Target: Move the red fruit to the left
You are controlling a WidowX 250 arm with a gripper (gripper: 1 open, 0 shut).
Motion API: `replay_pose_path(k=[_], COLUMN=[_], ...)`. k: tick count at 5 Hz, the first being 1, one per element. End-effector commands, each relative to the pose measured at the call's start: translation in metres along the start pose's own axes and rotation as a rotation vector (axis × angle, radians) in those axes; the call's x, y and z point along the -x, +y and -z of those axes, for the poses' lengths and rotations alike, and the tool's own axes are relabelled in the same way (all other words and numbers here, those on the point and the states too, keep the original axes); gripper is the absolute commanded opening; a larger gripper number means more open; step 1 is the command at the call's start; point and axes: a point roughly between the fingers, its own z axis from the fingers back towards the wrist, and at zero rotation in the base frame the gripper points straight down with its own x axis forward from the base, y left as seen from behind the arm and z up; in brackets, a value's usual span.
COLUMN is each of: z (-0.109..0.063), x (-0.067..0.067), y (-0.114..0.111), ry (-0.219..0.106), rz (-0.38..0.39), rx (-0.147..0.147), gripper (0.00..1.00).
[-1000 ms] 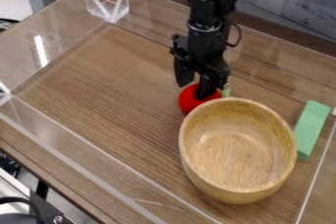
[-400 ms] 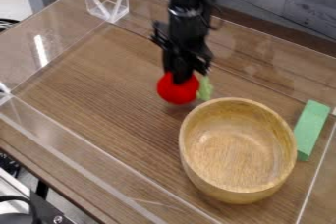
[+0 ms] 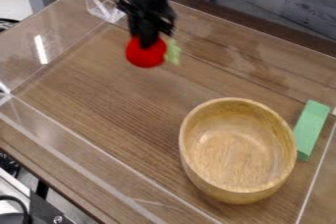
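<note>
Since the earlier frames the gripper (image 3: pixel 147 39) has travelled from just above the rim of the wooden bowl (image 3: pixel 239 149), near the middle of the frame, up and to the left, and the red fruit (image 3: pixel 144 52) has come along with it. The fruit now sits in the upper-middle part of the frame, left of centre, well apart from the bowl it was beside a moment ago.

The black arm comes down from the top edge with its gripper pointing downward. Its jaws are closed on the top of the red fruit, which hangs directly beneath them. A bit of green shows at the fruit's right side, blurred. Whether the fruit is clear of the wood-grain table (image 3: pixel 118 120) or touching it cannot be told from this view.

The wooden bowl stands in the lower right of the frame, upright. Just beside its right rim lies the light-green block (image 3: pixel 311 129), close to the right edge of the frame. Clear plastic walls (image 3: pixel 53 31) ring the table, and a small clear folded piece (image 3: pixel 105 5) stands at the upper left, to the left of the arm.
</note>
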Motion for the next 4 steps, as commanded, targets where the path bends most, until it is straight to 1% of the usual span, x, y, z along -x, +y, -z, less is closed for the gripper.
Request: replay_pose_path(k=[1,2,4], z=[-0.012,-0.002,0.020], x=[-0.006,-0.007,-0.013], y=[0.036,0.063,0.082], ry=[-0.043,-0.027,-0.006], rz=[-0.031,-0.059,-0.069], rx=[-0.039,-0.049,-0.049], gripper=[0.00,0.00,0.00])
